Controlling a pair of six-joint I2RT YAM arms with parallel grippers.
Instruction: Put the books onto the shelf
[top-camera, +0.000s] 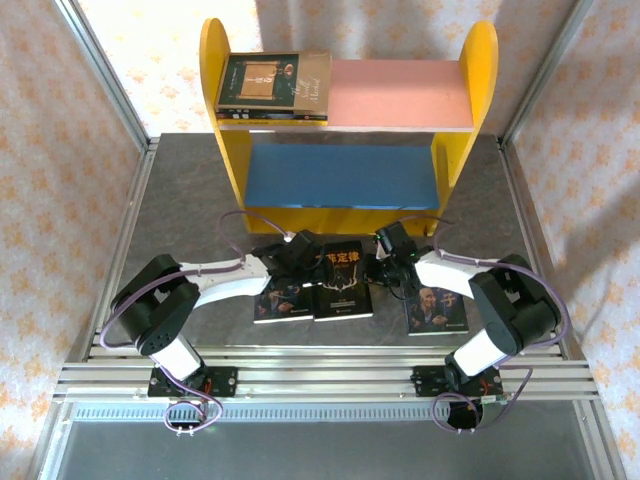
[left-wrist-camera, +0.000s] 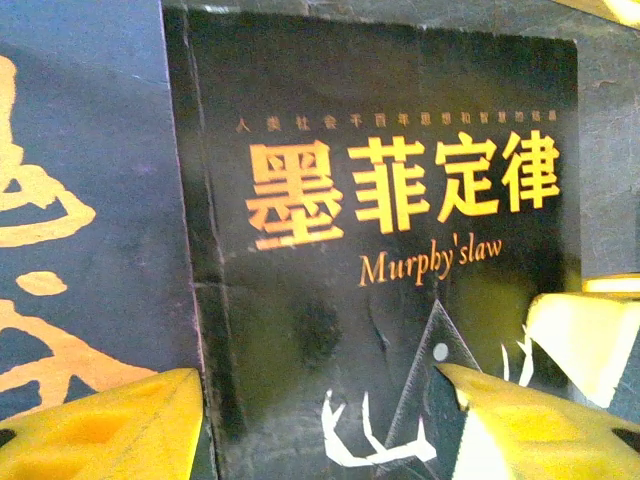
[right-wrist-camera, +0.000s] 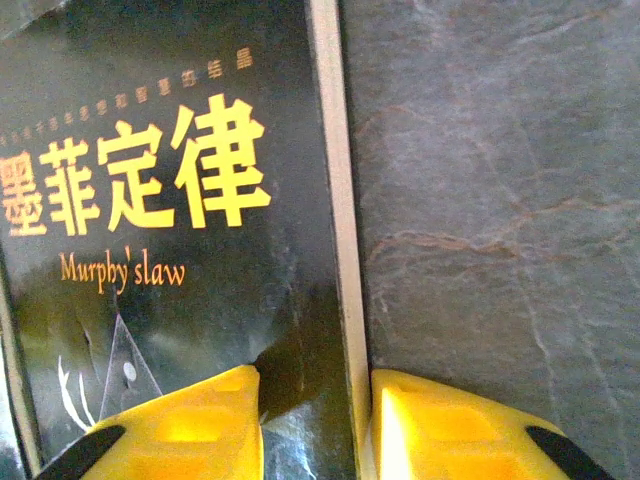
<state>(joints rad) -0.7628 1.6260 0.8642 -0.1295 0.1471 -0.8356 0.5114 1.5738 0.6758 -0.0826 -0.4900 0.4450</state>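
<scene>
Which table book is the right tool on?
The black antlers book, middle of three: the right tool straddles its right edge; only it reads Murphy's law.

shelf (top-camera: 213, 60): book stack (top-camera: 272, 85) on pink board (top-camera: 400, 92) | table (top-camera: 190, 200): three books (top-camera: 342, 285) flat

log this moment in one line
left gripper open over black book | right gripper open astride its right edge | stack on shelf pink board | left book, right book flat on table
</scene>
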